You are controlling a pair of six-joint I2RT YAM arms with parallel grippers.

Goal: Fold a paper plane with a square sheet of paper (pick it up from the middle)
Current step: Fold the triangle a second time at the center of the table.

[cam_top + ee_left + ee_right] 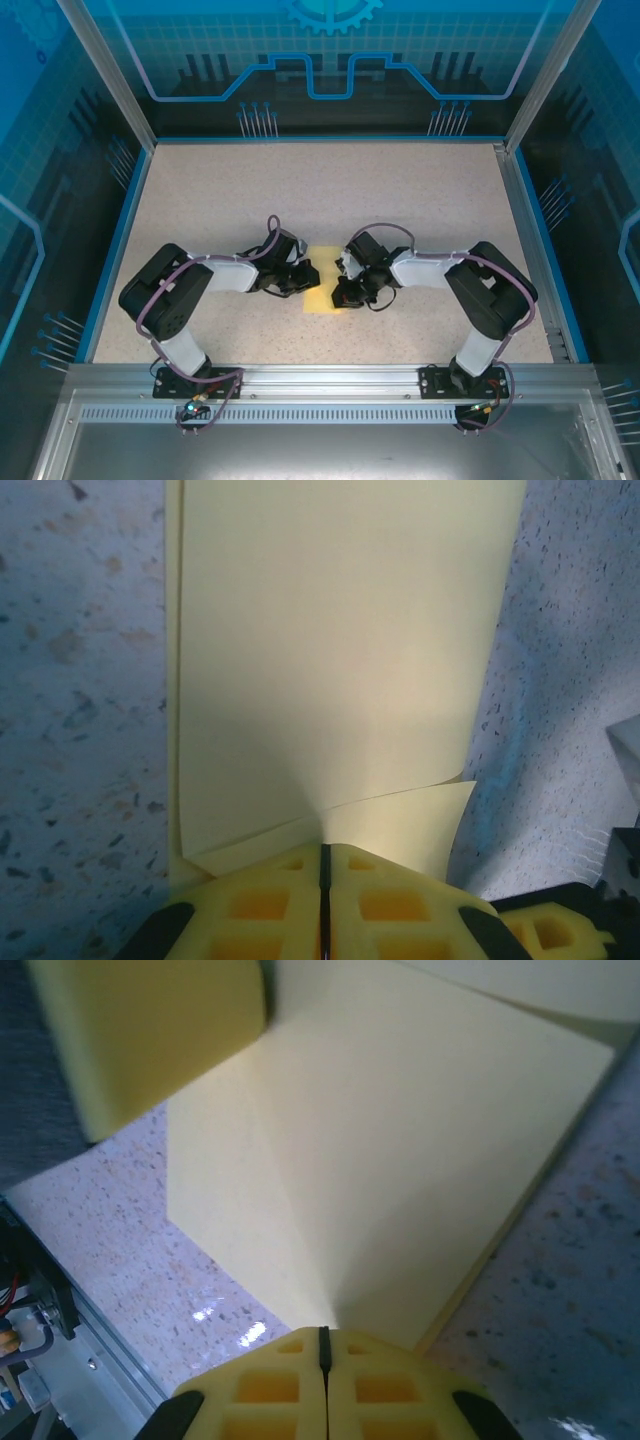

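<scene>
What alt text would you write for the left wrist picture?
The left hand, closed, pinches the near edge of the square sheet of paper, which stretches away, folded over on itself, over a speckled table.

You have both arms bent inward, elbows out, the left end effector (300, 279) facing the right end effector (346, 291) just beside it, each with its pads pressed together, pinching the square sheet of paper (325, 256).
</scene>
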